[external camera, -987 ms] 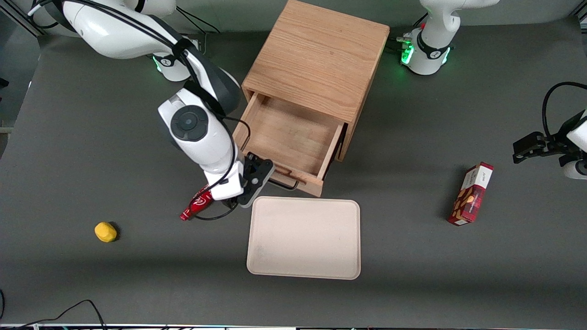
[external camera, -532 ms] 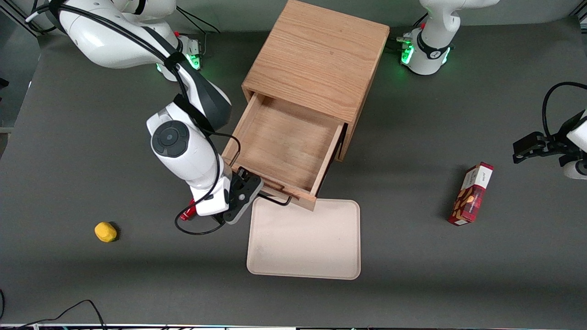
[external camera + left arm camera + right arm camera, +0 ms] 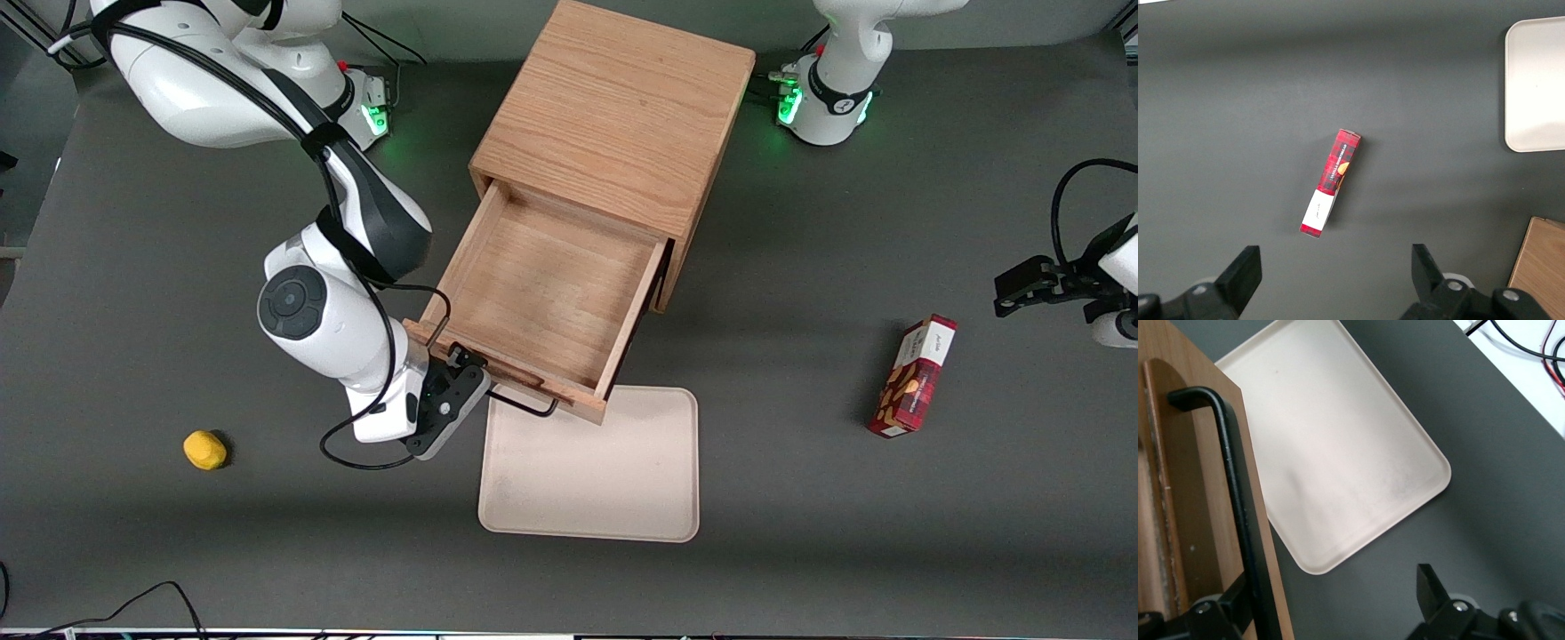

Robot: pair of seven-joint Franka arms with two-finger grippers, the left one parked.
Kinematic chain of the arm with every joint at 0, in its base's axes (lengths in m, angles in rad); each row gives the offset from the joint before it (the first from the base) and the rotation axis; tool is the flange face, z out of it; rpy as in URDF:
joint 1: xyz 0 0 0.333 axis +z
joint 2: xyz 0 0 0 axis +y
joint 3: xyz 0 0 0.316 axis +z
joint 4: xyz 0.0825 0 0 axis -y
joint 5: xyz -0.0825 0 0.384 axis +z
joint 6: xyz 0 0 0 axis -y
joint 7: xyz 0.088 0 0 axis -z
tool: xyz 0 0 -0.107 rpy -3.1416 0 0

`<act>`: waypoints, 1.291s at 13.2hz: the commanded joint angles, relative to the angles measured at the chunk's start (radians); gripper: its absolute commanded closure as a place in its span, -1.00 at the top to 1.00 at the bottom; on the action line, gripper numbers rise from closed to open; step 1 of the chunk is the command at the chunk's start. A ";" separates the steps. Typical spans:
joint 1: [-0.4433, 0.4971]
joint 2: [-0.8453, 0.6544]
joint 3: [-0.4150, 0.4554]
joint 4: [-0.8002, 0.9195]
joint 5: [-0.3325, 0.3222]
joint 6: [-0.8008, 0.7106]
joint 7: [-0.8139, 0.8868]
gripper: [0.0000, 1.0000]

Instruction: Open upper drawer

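Observation:
The wooden cube cabinet [image 3: 613, 116] stands at the middle of the table. Its upper drawer [image 3: 542, 293] is pulled far out, showing a bare plain-wood inside. The drawer's front edge overhangs the tray's rim. The black wire handle [image 3: 524, 406] sticks out of the drawer front toward the front camera. My right gripper [image 3: 471, 378] is at the handle's end toward the working arm. In the right wrist view the gripper [image 3: 1331, 600] is open wide, and the handle [image 3: 1238, 493] runs just inside one fingertip [image 3: 1225, 610]. The lower drawer is hidden under the upper one.
A beige tray [image 3: 591, 467] lies in front of the cabinet, also in the right wrist view [image 3: 1338, 440]. A yellow lump [image 3: 204, 449] lies toward the working arm's end. A red snack box [image 3: 916, 378] lies toward the parked arm's end, also in the left wrist view [image 3: 1331, 183].
The upper drawer has slid farther out toward the front camera, now over the tray's rim. My gripper moved with the handle. The red bottle by the arm is now hidden.

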 commanded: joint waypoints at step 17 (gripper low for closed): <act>-0.160 -0.528 -0.210 -0.211 0.131 -0.353 0.193 1.00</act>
